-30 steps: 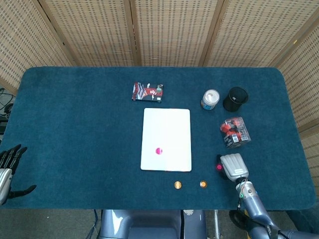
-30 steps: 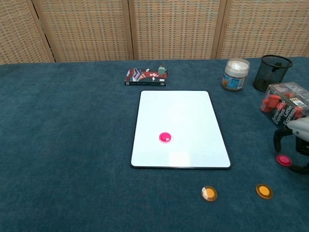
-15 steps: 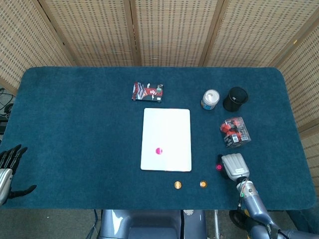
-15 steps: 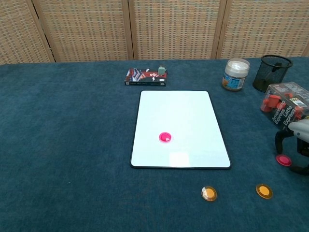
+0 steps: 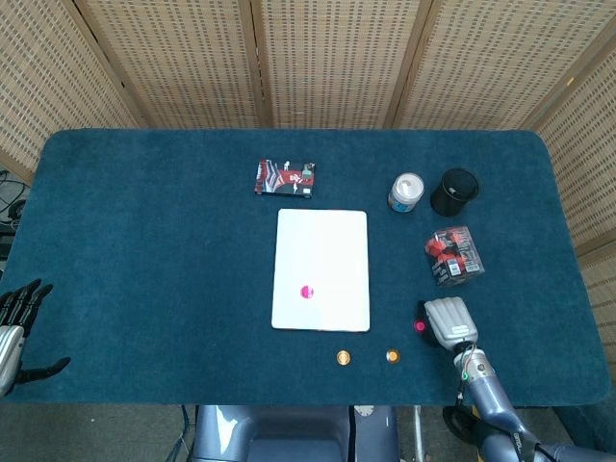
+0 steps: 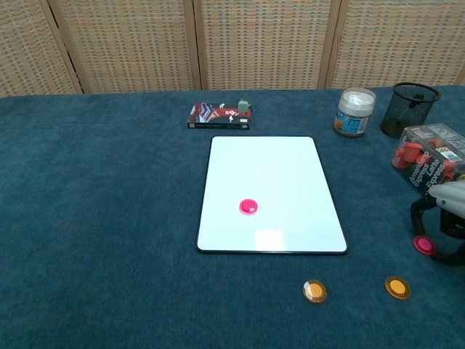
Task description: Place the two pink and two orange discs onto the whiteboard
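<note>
The whiteboard (image 5: pixel 320 250) (image 6: pixel 269 174) lies flat mid-table with one pink disc (image 5: pixel 307 292) (image 6: pixel 248 206) on it. A second pink disc (image 5: pixel 420 326) (image 6: pixel 423 244) is on the cloth to the board's right, pinched between the dark fingers of my right hand (image 5: pixel 448 320) (image 6: pixel 445 218), and looks slightly tipped. Two orange discs (image 5: pixel 344 358) (image 5: pixel 392 356) rest on the cloth in front of the board, also seen in the chest view (image 6: pixel 314 291) (image 6: pixel 397 287). My left hand (image 5: pixel 14 327) hangs off the table's left edge, fingers spread and empty.
Behind the board lies a card box (image 5: pixel 285 178) (image 6: pixel 219 115). At the back right stand a white-lidded jar (image 5: pixel 406 192) (image 6: pixel 355 112) and a black mesh cup (image 5: pixel 454 191) (image 6: pixel 413 109). A clear box of red items (image 5: pixel 453 255) (image 6: pixel 432 156) sits just behind my right hand.
My right hand has lowered slightly, and the pink disc between its fingers shifted a little. The left hand has stayed still.
</note>
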Motion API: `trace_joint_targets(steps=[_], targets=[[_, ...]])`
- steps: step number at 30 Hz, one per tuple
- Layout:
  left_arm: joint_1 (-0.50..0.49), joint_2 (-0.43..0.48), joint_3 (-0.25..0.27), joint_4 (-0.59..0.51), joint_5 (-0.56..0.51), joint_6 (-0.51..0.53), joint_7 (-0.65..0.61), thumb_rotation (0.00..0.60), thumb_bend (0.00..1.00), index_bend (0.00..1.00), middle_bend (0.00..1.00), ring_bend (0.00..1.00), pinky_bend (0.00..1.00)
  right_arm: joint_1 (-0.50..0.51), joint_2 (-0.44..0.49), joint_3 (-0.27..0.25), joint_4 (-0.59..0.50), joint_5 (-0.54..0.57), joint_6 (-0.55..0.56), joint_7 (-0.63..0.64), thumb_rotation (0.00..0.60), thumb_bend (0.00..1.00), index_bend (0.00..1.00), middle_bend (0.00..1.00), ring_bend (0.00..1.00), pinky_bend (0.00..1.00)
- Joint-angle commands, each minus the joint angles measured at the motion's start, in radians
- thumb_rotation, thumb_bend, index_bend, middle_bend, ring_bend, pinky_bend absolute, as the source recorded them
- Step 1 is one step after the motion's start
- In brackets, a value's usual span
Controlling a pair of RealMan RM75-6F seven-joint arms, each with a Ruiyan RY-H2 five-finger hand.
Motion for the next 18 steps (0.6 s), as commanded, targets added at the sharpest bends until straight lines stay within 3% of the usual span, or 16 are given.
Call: trace_joint_targets(steps=[1, 16, 18], targets=[[0.0, 0.0, 0.0, 0.0, 0.0, 0.0, -0.001, 0.6, 0.0, 0.0, 0.0, 0.0, 0.0, -0.001, 0.004, 0.008, -0.008, 0.006, -0.003, 0.007, 0.6, 0.34, 0.5, 0.98, 1.0, 1.0], [0.001, 0.003, 0.001, 0.001, 0.003, 0.002, -0.007, 0.6, 0.0, 0.0, 0.0, 0.0, 0.0, 0.033, 0.038, 0.076, -0.114, 0.069, -0.041, 0.031, 0.6, 0.34, 0.5, 0.98, 1.0, 1.0], [0.001, 0.003, 0.0, 0.0, 0.002, 0.002, -0.007, 0.6, 0.0, 0.0, 0.0, 0.0, 0.0, 0.061, 0.026, 0.109, -0.135, 0.105, -0.051, 0.013, 0.6, 0.34, 0.5, 0.98, 1.0, 1.0]])
